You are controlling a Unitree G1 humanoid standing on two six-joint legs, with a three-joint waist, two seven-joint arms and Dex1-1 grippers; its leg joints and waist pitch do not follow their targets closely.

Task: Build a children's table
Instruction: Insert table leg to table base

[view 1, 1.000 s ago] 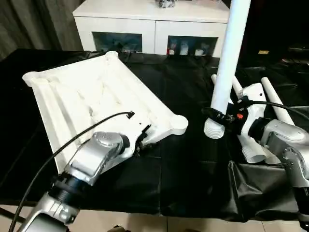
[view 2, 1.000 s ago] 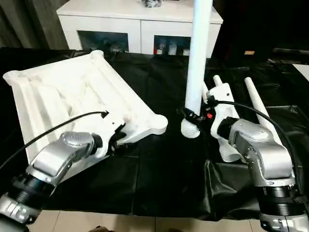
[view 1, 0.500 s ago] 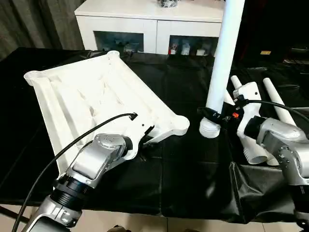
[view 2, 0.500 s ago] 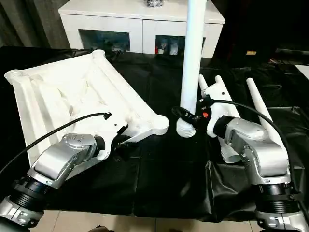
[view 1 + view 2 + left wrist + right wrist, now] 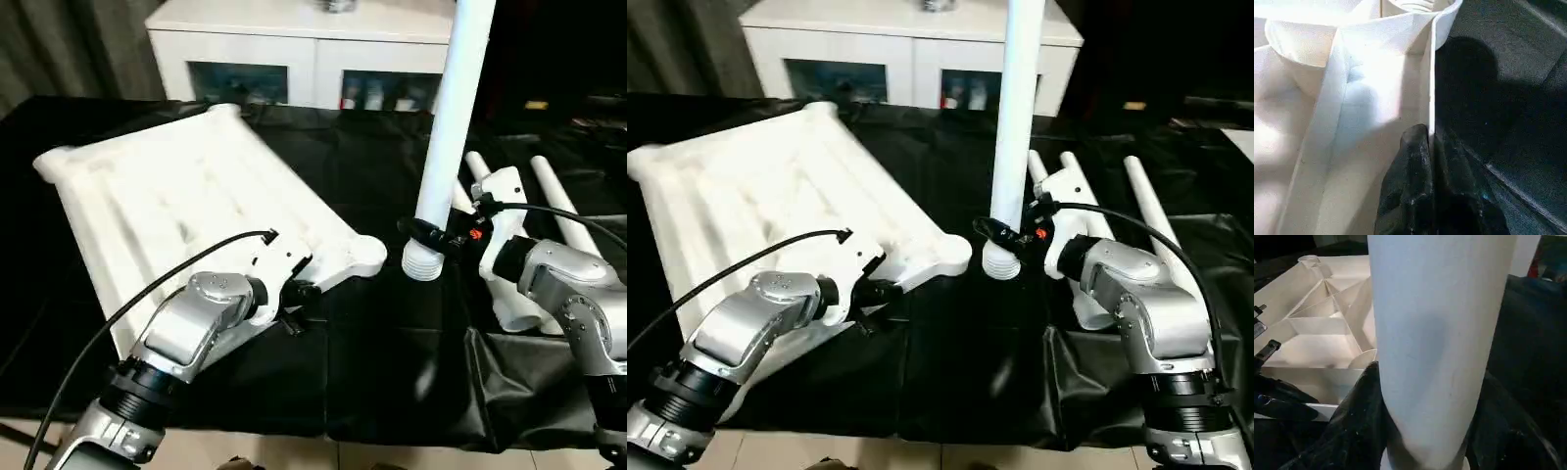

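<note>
Tabletop (image 5: 186, 211) of white plastic is lying with its ribbed underside up on the black-covered surface (image 5: 372, 362), on the robot's left side, with its long edges running at an angle across it. One rounded corner socket (image 5: 364, 255) is pointing toward the middle of the surface.

The left hand (image 5: 872, 292) is gripping the thin side wall of the tabletop, not far from this corner socket. In the left wrist view its two black fingers (image 5: 1413, 166) are pressing on the wall edge from both sides, with almost no gap between them.

The right hand (image 5: 428, 235) is holding one white leg (image 5: 449, 137) upright, and its black fingers are closing around the lower part of the leg, just above the ribbed thick end (image 5: 422, 264). This end is hanging a little above the black cover, just beside the corner socket but apart from it. The top of the leg is going out of the picture.

Other white legs (image 5: 556, 211) are lying on the surface behind the right arm, side by side. I cannot tell exactly how many they are, because the arm is covering them.

Behind the surface a white cabinet (image 5: 304, 49) with glass-fronted compartments is standing.
</note>
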